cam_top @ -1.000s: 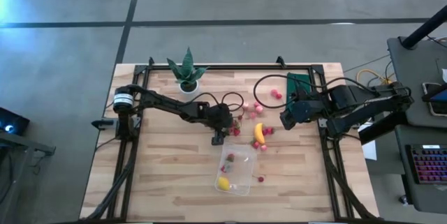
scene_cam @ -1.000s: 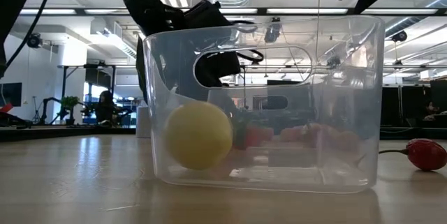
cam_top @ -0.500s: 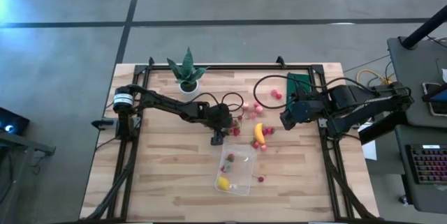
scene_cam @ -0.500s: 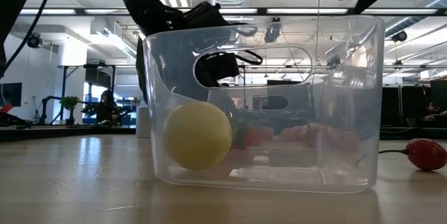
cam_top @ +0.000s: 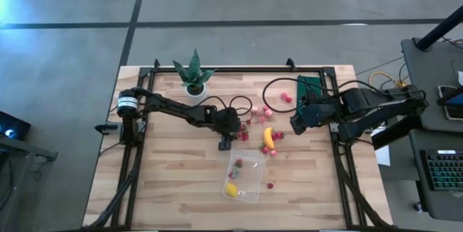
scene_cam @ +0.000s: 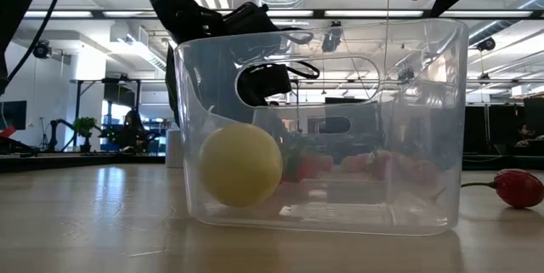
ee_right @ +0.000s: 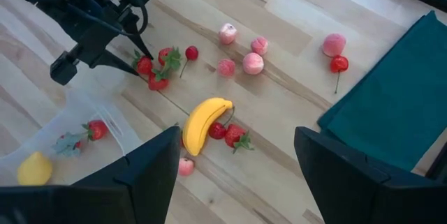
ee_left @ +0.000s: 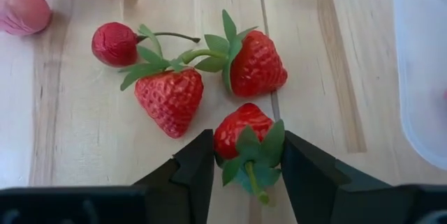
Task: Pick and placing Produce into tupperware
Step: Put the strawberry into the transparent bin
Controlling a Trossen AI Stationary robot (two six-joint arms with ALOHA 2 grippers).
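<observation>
My left gripper (ee_left: 244, 155) is down at the table beside the clear tupperware (cam_top: 244, 174), shut on a small red strawberry (ee_left: 241, 128). Two more strawberries (ee_left: 170, 98) (ee_left: 255, 62) and a cherry (ee_left: 114, 44) lie just beyond it on the wood. The tupperware holds a yellow lemon (scene_cam: 240, 165) and a few red pieces (ee_right: 96, 130). A banana (cam_top: 268, 138) lies to the tub's far right. My right gripper (ee_right: 237, 175) hangs open above the table's right part (cam_top: 296, 123), holding nothing. My left gripper pinches the strawberry between its two fingers, one on each side of the fruit near its green leafy cap (ee_left: 253, 155). The fingers (ee_left: 199, 158) slant down at it from the table's left. The strawberry lies on the wood, its red tip pointing away from the gripper.
A spiky plant in a white pot (cam_top: 193, 73) stands at the far left. A dark green mat (cam_top: 311, 87) lies at the far right. Pink fruits (ee_right: 253, 63) and berries are scattered around the banana; one cherry (scene_cam: 518, 186) lies right of the tub.
</observation>
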